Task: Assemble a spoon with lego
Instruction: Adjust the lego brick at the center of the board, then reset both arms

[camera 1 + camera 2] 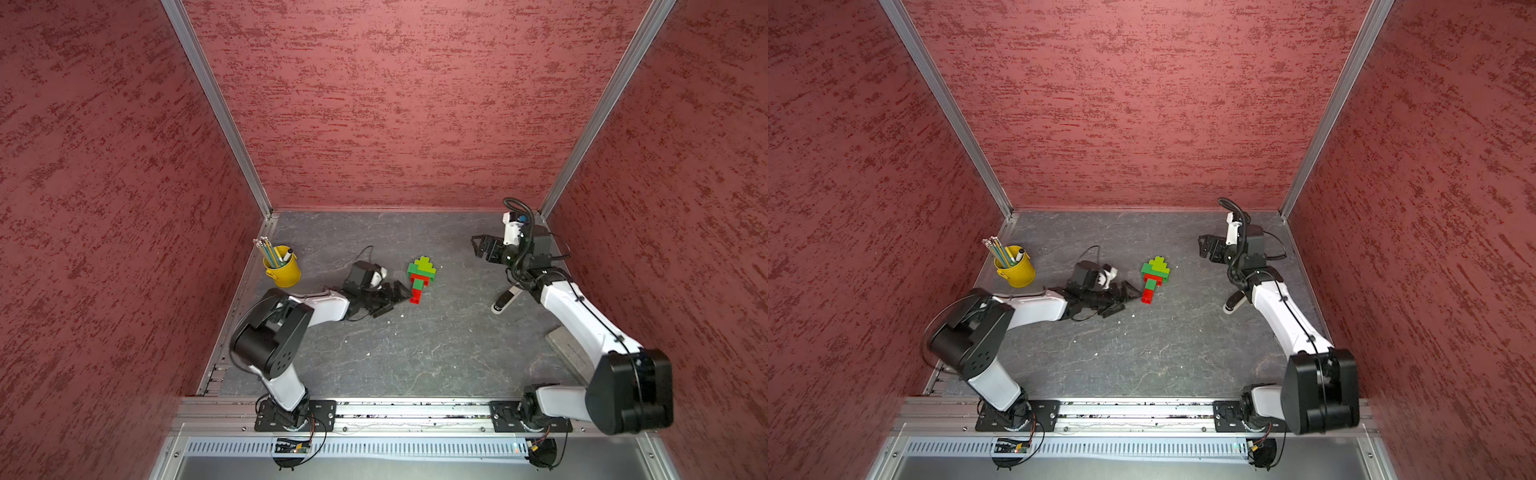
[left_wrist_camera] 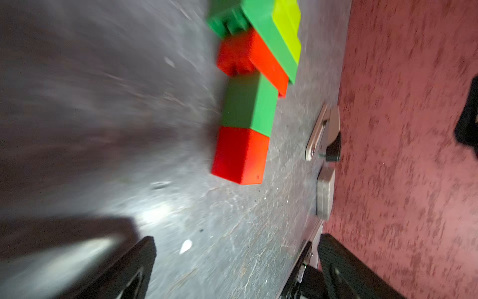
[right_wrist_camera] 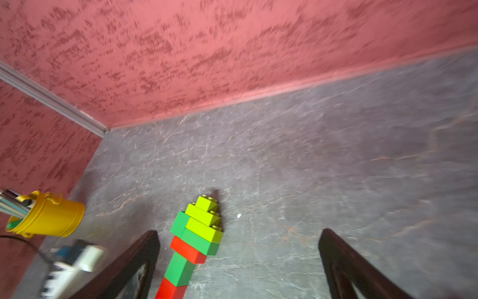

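Item 1: the spoon (image 1: 420, 278) (image 1: 1154, 277), built of red, green and lime lego bricks. It lies flat on the dark grey table (image 1: 415, 353), near the centre of both top views. The red end of its stem points to the lower edge of the frame and its lime tip to the upper edge.

Item 2: my left gripper (image 1: 392, 298) (image 1: 1123, 300), low over the table just left of the stem's red end. Its fingers are spread wide with nothing between them. My left wrist view shows the spoon (image 2: 248, 103) ahead of the fingertips, apart from them.

Item 3: my right gripper (image 1: 478, 246) (image 1: 1203, 245), at centre right, well apart from the spoon. It is also spread and empty.

Item 4: a yellow cup (image 1: 284, 270) (image 1: 1016, 270) holding pencils (image 1: 266, 249), at centre left.

Item 5: a small metal-and-black tool (image 1: 505, 301), type unclear, under my right arm.

Item 6: a flat grey block (image 1: 565, 349), at lower right.
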Controlling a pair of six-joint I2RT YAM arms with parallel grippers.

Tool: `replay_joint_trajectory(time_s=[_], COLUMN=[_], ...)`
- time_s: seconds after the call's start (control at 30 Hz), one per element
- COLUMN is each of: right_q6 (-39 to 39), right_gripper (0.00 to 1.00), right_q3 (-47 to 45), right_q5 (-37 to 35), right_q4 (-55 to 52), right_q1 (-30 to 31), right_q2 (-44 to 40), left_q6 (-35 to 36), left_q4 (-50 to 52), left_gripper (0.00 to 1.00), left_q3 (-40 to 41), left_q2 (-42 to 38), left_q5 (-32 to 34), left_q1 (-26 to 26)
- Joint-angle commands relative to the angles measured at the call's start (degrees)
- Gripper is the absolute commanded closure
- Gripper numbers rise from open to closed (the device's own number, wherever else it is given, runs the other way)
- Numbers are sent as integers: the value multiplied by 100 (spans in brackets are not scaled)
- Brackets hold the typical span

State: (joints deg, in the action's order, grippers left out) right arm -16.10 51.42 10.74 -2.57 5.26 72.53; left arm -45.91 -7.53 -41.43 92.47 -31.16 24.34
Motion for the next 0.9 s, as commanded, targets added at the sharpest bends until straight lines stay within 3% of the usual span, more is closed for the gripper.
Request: replay_joint_trajectory(time_s=[0.0, 0.1, 0.17, 0.2, 0.27, 0.33, 0.4, 0.47, 0.53, 0.57, 0.6, 0.63, 0.67, 0.7, 0.77, 0.8, 0.87], right_q6=[299, 731, 982, 1143, 1299, 1285, 1276, 1085, 1122, 1172, 1190, 1252, 1274, 1407, 1283, 1375, 1305], right_gripper=[1, 1, 1, 1, 1, 1, 1, 1, 1, 1, 1, 1, 1, 1, 1, 1, 1], right_q3=[-846, -1787, -2249, -2490, -2909, -3285, -3636, -3686, -4114, -4164, -4157, -4229, -4209, -4240, -4089, -4170, -4071], right_q5=[-1311, -2618, -3239, -3383, -3638, -3622, -3474, -3334, -3281, -3028, -2891, -2799, -2629, -2666, -2614, -2649, -2587], right_q4=[1288, 2387, 3038, 3451, 4320, 5216, 6276, 6599, 7946, 7938, 7782, 8156, 8135, 8821, 7978, 8549, 8049], right_q1=[-34, -37, -52, -66, -94, -219, -345, -457, -507, -503, -507, -504, -508, -492, -492, -495, -504], right_q2=[-649, -1112, -1122, -1071, -890, -510, -33, 476, 1109, 1107, 983, 1165, 1370, 1756, 1452, 1679, 1512], left_q6=[739, 2188, 3196, 3480, 3668, 3611, 3796, 4305, 4091, 4371, 4522, 4466, 4444, 4318, 4298, 4403, 4471], left_q4=[465, 962, 390, 10, -1111, -2753, -3793, -4924, -4787, -5408, -4999, -4571, -5388, -5169, -5087, -4770, -4807], left_gripper=[0, 0, 0, 0, 0, 0, 0, 0, 0, 0, 0, 1, 1, 0, 0, 0, 0], left_q3=[253, 669, 1237, 1559, 2237, 2858, 2920, 2858, 2443, 2421, 2305, 2226, 2412, 2440, 2331, 2189, 2141], left_q2=[-1189, -2763, -3576, -3909, -4132, -3623, -2598, -1631, -890, -343, -473, -658, -363, -521, -469, -485, -415], left_q5=[876, 2378, 2816, 3172, 3216, 3219, 3246, 3179, 2997, 2813, 2858, 2968, 3487, 3805, 4068, 4203, 4261], left_q1=[-947, -1538, -1966, -2125, -2539, -2800, -2851, -2790, -2979, -2861, -2716, -2694, -2616, -2589, -2528, -2395, -2351])
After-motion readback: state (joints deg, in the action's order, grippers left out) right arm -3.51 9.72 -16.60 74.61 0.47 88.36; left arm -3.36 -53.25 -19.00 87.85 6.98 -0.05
